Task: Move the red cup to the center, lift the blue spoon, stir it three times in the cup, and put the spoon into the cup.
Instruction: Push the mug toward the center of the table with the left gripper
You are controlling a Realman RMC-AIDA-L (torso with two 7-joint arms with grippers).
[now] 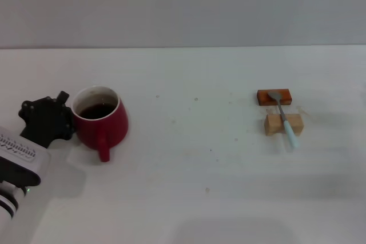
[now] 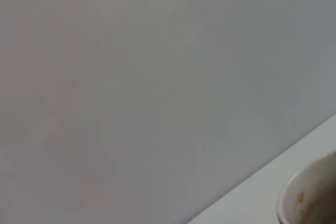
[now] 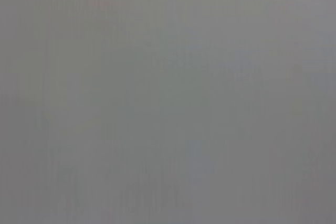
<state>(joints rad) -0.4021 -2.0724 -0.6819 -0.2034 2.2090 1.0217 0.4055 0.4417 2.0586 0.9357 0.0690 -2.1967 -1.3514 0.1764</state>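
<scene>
The red cup [image 1: 102, 119] stands on the white table [image 1: 189, 158] at the left, its handle turned toward the front, with a dark inside showing. Its pale rim [image 2: 307, 198] also shows at a corner of the left wrist view. My left gripper [image 1: 64, 117], black, sits close against the cup's left side. The blue spoon [image 1: 287, 128] lies at the right, its grey bowl resting on a small orange-brown block [image 1: 265, 96] and its pale blue handle lying across a pale wooden block [image 1: 274, 124]. The right gripper is out of view; its wrist view shows only flat grey.
A grey wall [image 1: 183, 4] rises behind the table's far edge. The white body of my left arm [image 1: 20, 164] fills the lower left corner. Bare tabletop lies between the cup and the two blocks.
</scene>
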